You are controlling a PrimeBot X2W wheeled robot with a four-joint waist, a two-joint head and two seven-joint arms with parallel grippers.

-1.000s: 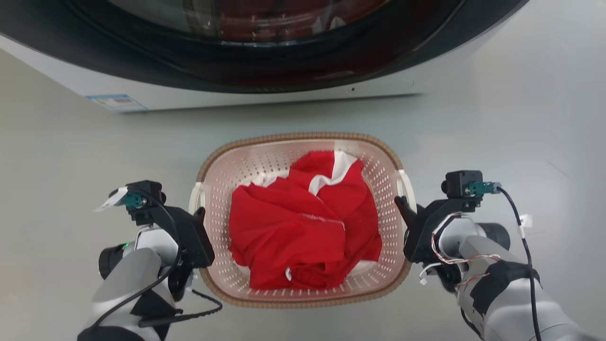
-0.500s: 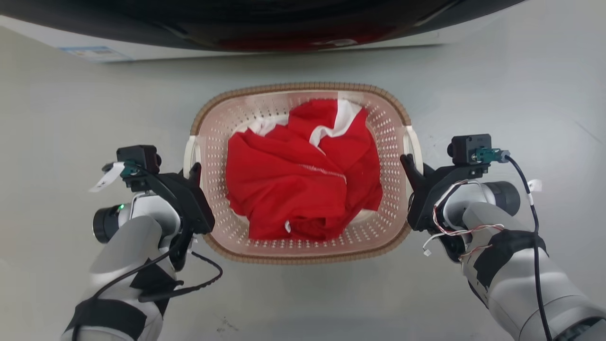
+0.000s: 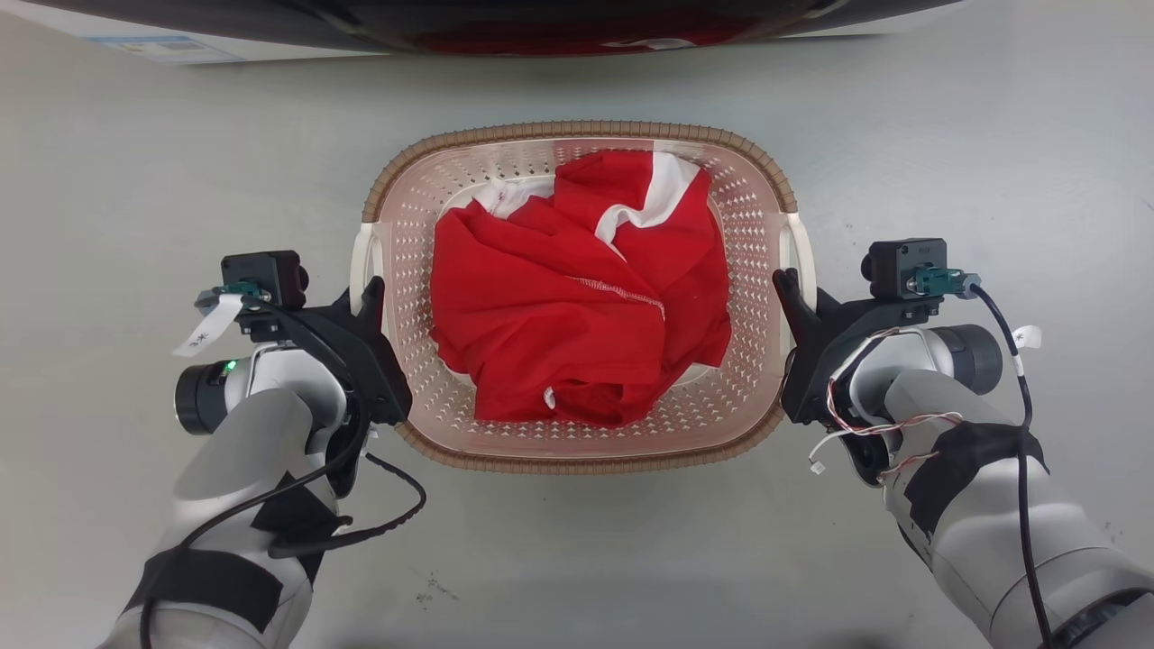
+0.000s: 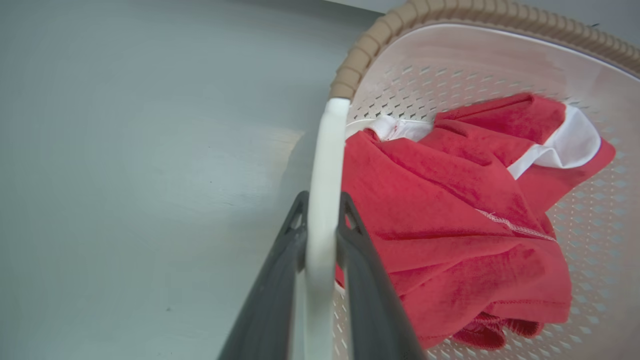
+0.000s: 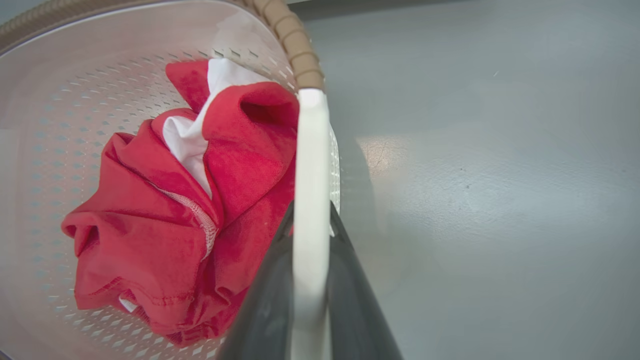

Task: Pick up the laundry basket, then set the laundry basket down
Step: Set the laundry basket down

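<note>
While the left gripper (image 3: 370,297) and right gripper (image 3: 783,284) each clamp a white handle (image 4: 322,165), the laundry basket (image 3: 577,129) lies between them; both arms should move level and together, keeping the red garment (image 3: 577,306) inside.

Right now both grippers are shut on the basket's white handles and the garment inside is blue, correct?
Not blue: the garment in the basket is red with white trim, as the head view shows. The rest holds: the left gripper and right gripper are each shut on a white handle.
</note>
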